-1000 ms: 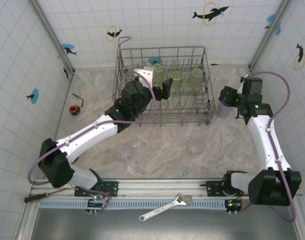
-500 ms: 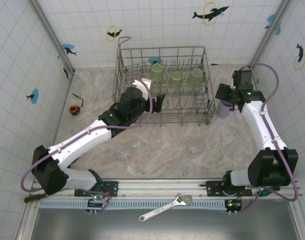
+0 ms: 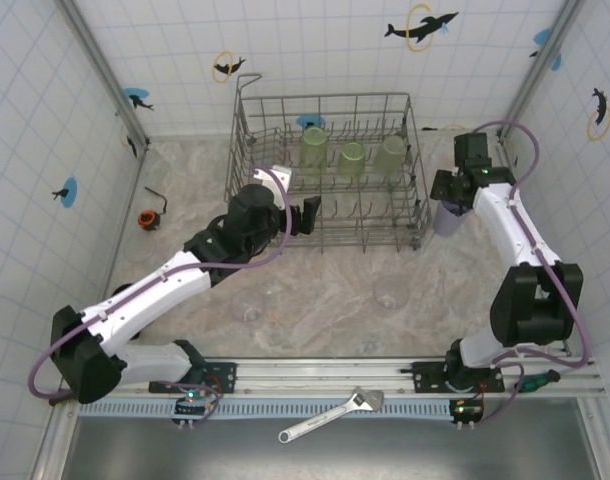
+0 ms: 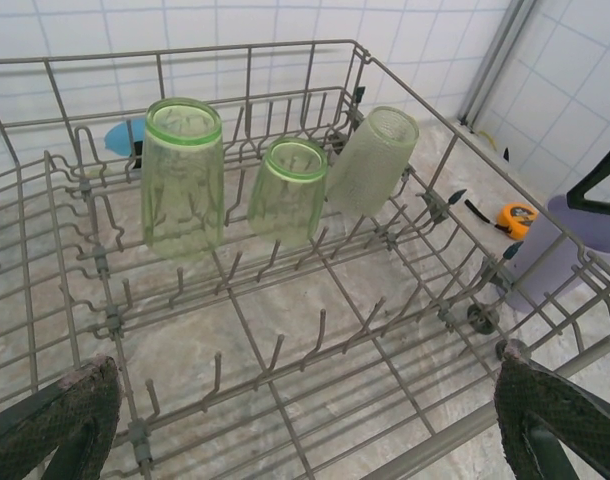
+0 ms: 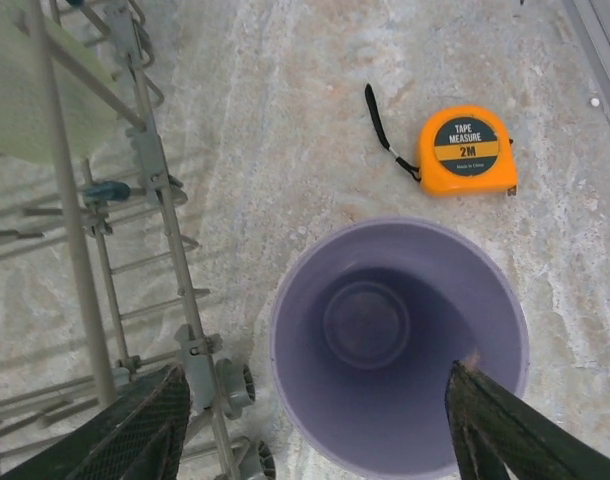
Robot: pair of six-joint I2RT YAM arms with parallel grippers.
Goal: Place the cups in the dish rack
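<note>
Lavender cup (image 5: 398,345) upright on desk (image 5: 285,120), just right of dish rack (image 4: 250,48). Our right fingers (image 5: 495,420) apart, straddling its wall. Left fingers (image 4: 55,420) apart above rack. Likely light, slippery: we pinch wall below rim.

Three cups (image 3: 350,160) sit in the dish rack (image 3: 325,98), another cup (image 5: 395,330) just right of it

Metal wire dish rack (image 4: 320,340), glossy translucent green cups (image 4: 183,170), matt lavender cup (image 5: 400,330)
</note>
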